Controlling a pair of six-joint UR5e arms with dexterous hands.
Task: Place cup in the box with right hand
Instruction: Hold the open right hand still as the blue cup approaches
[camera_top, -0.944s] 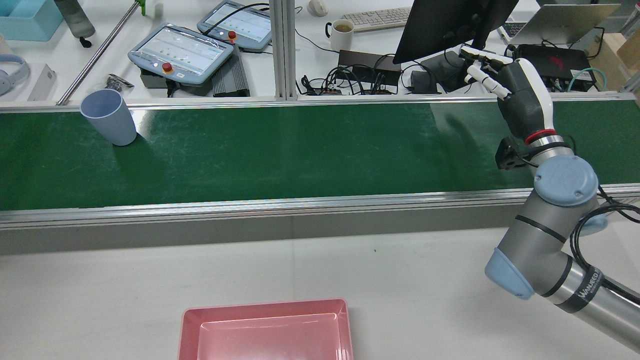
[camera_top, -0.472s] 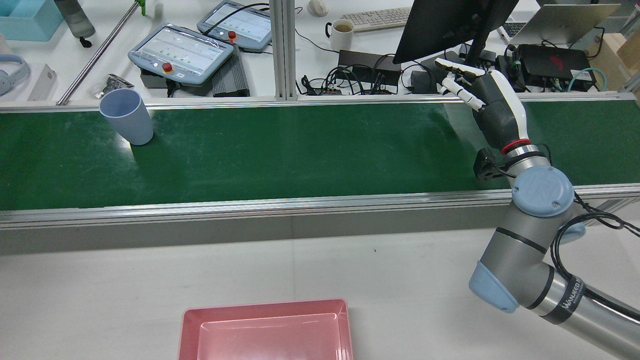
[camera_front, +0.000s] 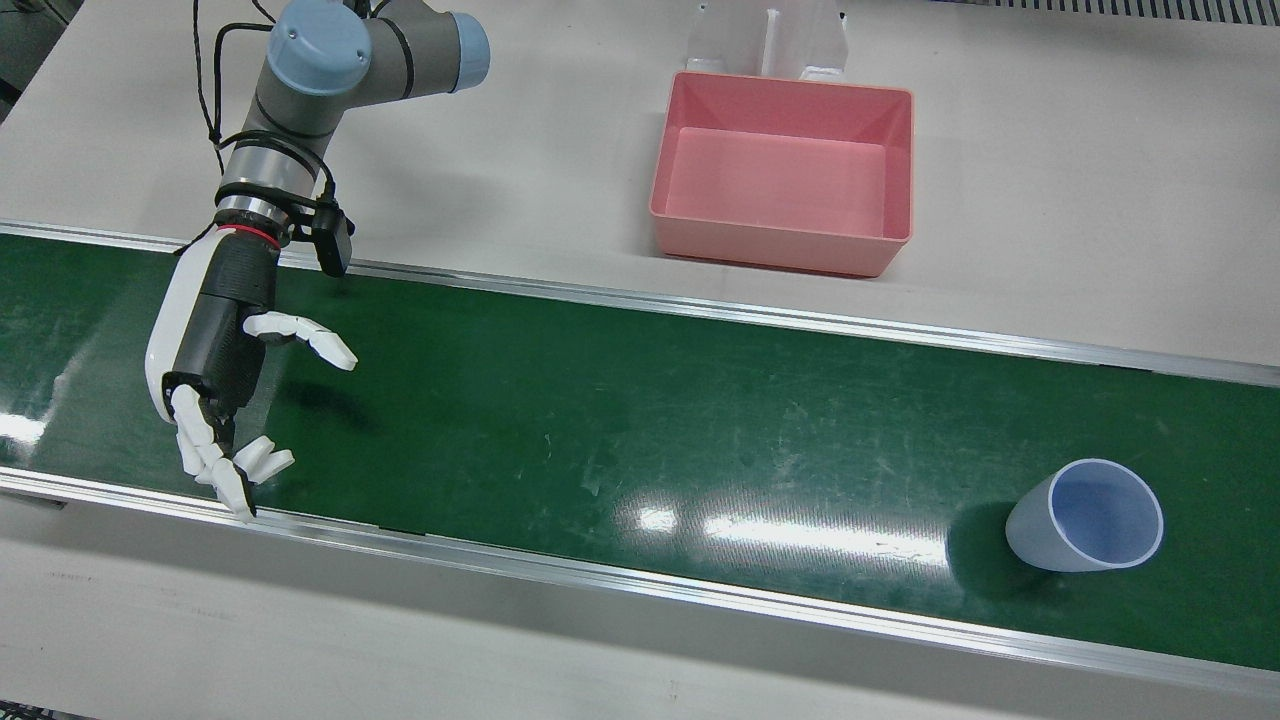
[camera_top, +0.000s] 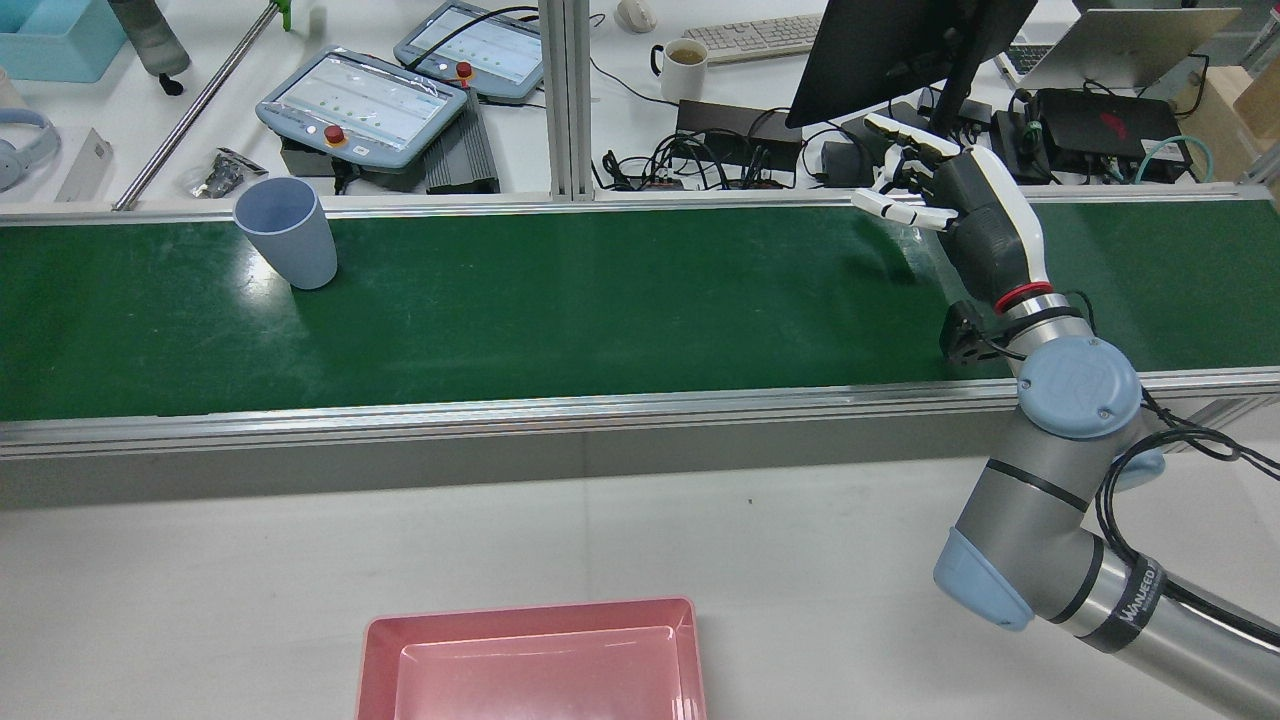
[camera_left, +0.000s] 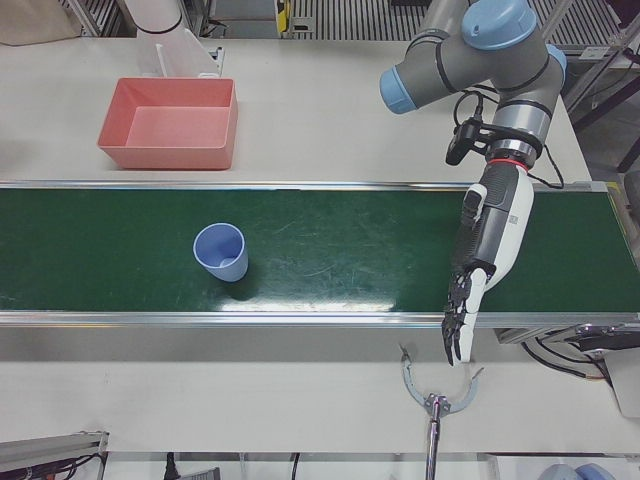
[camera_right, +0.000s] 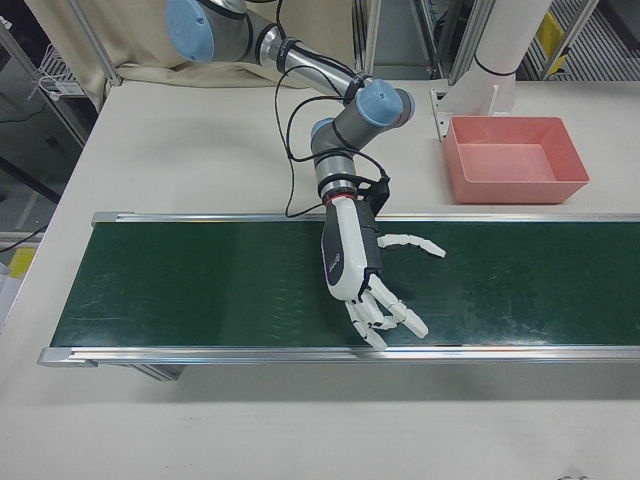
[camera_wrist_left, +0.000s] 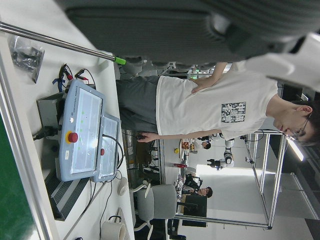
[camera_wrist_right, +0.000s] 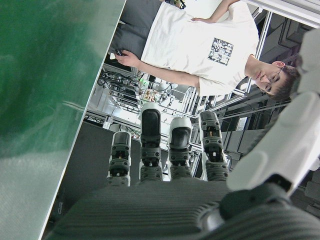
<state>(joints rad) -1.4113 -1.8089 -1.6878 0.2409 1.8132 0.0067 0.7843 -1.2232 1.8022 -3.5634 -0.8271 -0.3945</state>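
A pale blue cup (camera_front: 1085, 515) (camera_top: 285, 232) (camera_left: 222, 252) stands upright on the green belt (camera_front: 640, 420), mouth up. My right hand (camera_front: 215, 370) (camera_top: 965, 215) (camera_right: 360, 265) hovers open over the belt, far from the cup, fingers spread and holding nothing. Its fingertips (camera_front: 235, 480) reach past the belt's operator-side rail. The pink box (camera_front: 780, 250) (camera_top: 530, 612) (camera_left: 165, 158) (camera_right: 515, 190) sits empty on the white table on the robot's side of the belt. My left hand (camera_left: 485, 250) shows in the left-front view, stretched flat over the belt beyond the cup, fingers straight.
Beyond the belt's far rail in the rear view lie two teach pendants (camera_top: 360, 100), a mug (camera_top: 685, 65), cables and a monitor (camera_top: 900, 50). A person in a white shirt (camera_wrist_right: 195, 47) stands at that side. A white stand (camera_front: 770, 40) rises behind the box.
The cup has ridden the belt toward the right arm's side. My right hand has swung inward along the belt and dropped lower, still open.
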